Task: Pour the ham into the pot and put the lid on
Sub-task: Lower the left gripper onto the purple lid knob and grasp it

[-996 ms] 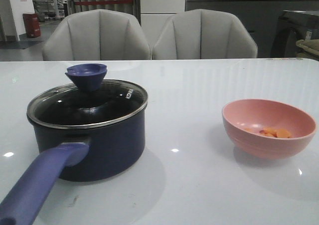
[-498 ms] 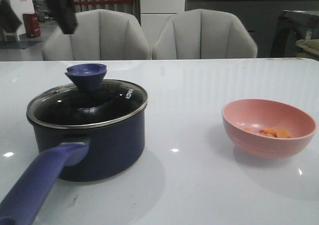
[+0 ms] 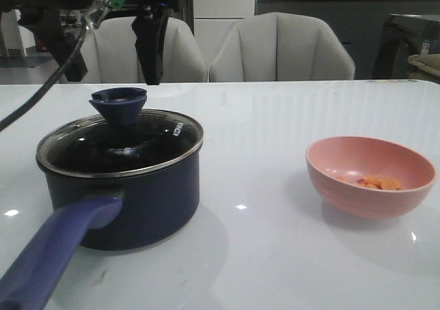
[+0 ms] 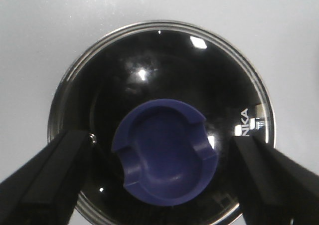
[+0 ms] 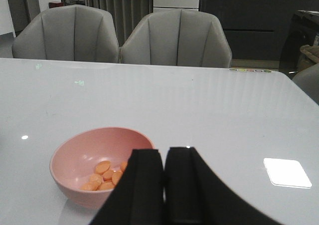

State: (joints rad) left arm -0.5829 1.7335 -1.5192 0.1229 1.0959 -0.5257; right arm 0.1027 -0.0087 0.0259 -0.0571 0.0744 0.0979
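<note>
The pot stands toward the near left corner of the white surface, upright, its long handle running from the pot wall out toward the near left corner, so its long axis runs near-left to far-right. The lid sits flat on the pot's rim, closing it, with its blue knob upright, at the centre of the lid, and the white lettering near the far right of the rim.

The left hand hangs above the far part of the pot, its two dark fingers pointing down and set wide apart, one to each side of the knob and higher than it. In the left wrist view the left hand's fingers stand on either side of the knob with clear gaps; they touch neither the knob nor the glass. The hand is open and holds nothing.

Farther right, near the right edge, a pink bowl stands upright, well apart from the pot. The ham lies in the bottom of it as a few flat orange slices, bunched together.

The right hand shows only in its wrist view, its two fingers pressed together and empty; the bowl with the ham lies just beside and beyond them.
</note>
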